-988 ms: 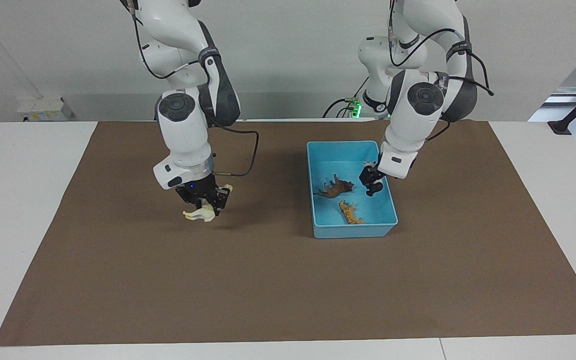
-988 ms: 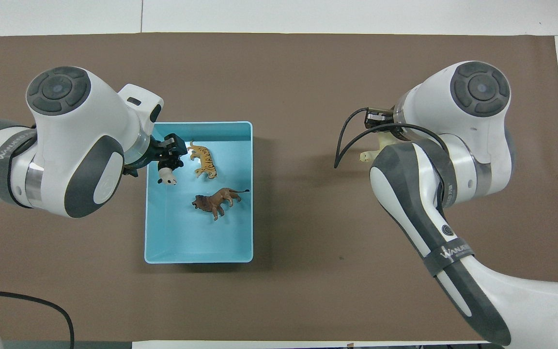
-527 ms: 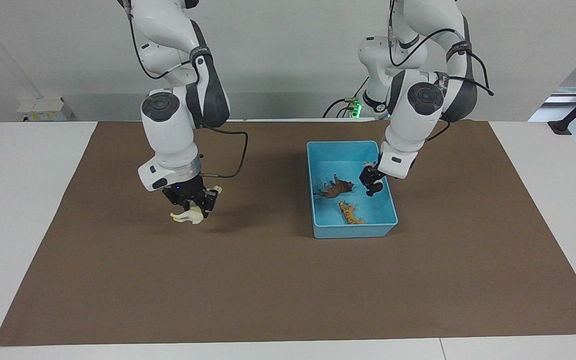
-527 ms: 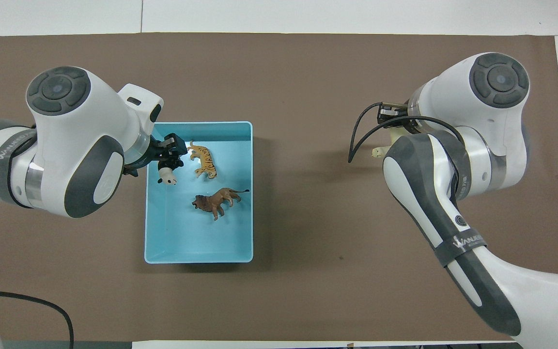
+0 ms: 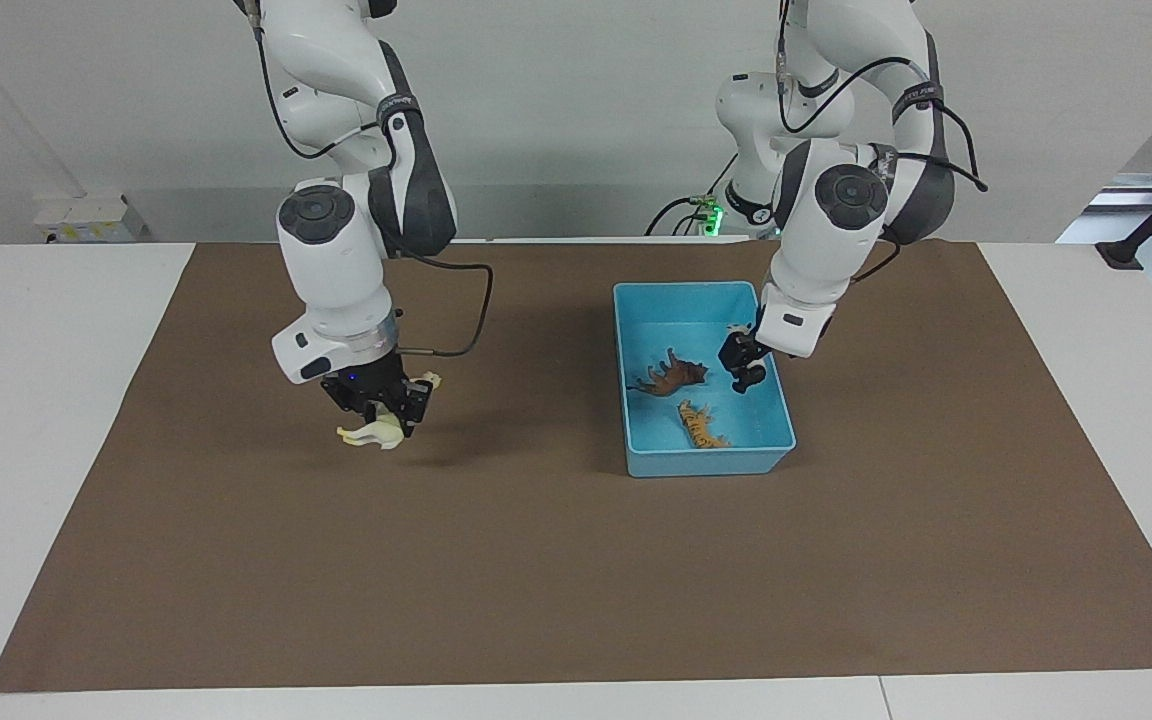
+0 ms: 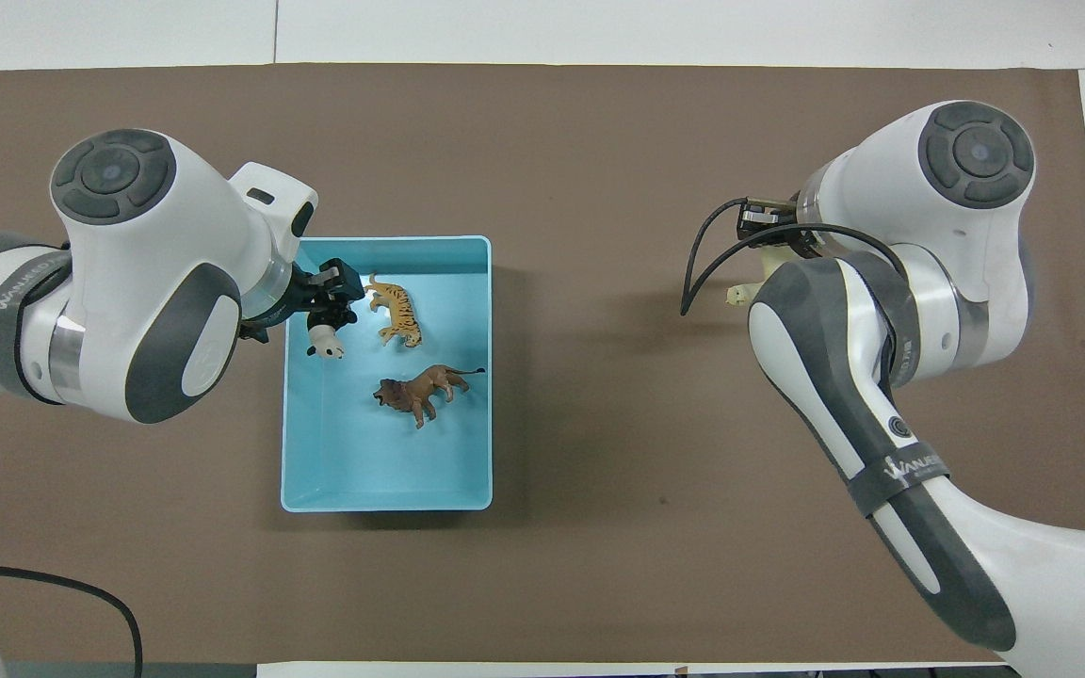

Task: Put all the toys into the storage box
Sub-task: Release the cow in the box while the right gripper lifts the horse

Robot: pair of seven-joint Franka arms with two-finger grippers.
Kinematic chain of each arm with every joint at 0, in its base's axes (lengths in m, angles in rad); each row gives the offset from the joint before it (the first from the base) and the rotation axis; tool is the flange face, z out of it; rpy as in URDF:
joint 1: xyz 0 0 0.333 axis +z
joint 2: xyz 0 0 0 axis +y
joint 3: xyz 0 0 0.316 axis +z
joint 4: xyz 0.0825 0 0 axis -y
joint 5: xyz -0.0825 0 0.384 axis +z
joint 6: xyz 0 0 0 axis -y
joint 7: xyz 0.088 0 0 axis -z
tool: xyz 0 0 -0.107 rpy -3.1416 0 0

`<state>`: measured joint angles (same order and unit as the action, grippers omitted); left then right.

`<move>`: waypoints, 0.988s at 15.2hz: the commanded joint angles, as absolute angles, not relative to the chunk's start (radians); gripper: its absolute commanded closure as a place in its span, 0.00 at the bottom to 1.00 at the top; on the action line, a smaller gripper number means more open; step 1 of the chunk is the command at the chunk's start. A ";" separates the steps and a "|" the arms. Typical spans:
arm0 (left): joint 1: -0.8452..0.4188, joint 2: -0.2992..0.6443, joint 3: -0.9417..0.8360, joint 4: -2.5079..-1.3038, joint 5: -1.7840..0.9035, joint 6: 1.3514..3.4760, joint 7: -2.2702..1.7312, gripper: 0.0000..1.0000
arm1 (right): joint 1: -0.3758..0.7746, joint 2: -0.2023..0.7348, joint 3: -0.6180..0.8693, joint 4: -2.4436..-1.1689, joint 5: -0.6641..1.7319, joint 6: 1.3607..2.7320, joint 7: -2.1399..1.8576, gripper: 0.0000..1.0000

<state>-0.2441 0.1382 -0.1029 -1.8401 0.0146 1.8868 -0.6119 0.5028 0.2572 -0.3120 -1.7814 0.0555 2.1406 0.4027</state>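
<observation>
Light blue rectangular plastic storage box holding brown lion figure, orange striped tiger figure.

Left gripper hanging over box, jaws released; black-and-white panda figure beneath them.

Right gripper hanging over brown mat beside box, toward right arm's end of counter, jaws grasping cream-white long-necked animal figure.

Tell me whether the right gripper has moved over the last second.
Yes. The right gripper, shut on the cream-white plastic animal figure, has drifted away from the light blue plastic storage box, toward the right arm's end.
</observation>
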 commanded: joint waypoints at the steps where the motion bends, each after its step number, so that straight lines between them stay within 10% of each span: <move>1: -0.245 0.120 -0.098 -1.867 -0.002 1.908 -0.607 0.00 | 0.486 0.262 -0.305 -1.770 0.049 2.146 0.368 1.00; 3: -0.245 0.120 -0.097 -1.867 -0.002 1.911 -0.609 0.00 | 0.486 0.262 -0.305 -1.770 0.049 2.146 0.368 1.00; 5: -0.232 0.120 -0.097 -1.867 -0.041 1.910 -0.617 0.56 | 0.488 0.262 -0.305 -1.770 0.049 2.146 0.368 1.00; 7: -0.229 0.121 -0.097 -1.867 -0.048 1.914 -0.606 0.00 | 0.488 0.262 -0.305 -1.770 0.051 2.146 0.368 1.00; 8: -0.235 0.123 -0.095 -1.867 -0.048 1.920 -0.617 0.00 | 0.488 0.262 -0.305 -1.770 0.051 2.146 0.368 1.00; 10: -0.232 0.121 -0.098 -1.867 -0.055 1.917 -0.646 0.90 | 0.488 0.262 -0.305 -1.770 0.049 2.146 0.368 1.00; 11: -0.230 0.121 -0.097 -1.867 -0.055 1.919 -0.643 0.75 | 0.489 0.262 -0.305 -1.770 0.051 2.146 0.368 1.00; 12: -0.233 0.121 -0.097 -1.867 -0.055 1.928 -0.640 0.01 | 0.489 0.262 -0.305 -1.770 0.049 2.146 0.368 1.00; 14: -0.236 0.121 -0.098 -1.867 -0.057 1.927 -0.675 0.67 | 0.489 0.262 -0.305 -1.770 0.049 2.146 0.368 1.00; 15: -0.236 0.121 -0.097 -1.868 -0.057 1.933 -0.673 0.51 | 0.488 0.262 -0.305 -1.770 0.049 2.146 0.368 1.00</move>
<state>-0.2394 0.1384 -0.0959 -1.8402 -0.0350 1.9061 -0.6540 0.5022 0.2572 -0.3120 -1.7814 0.0553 2.1406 0.3980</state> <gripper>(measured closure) 0.533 0.515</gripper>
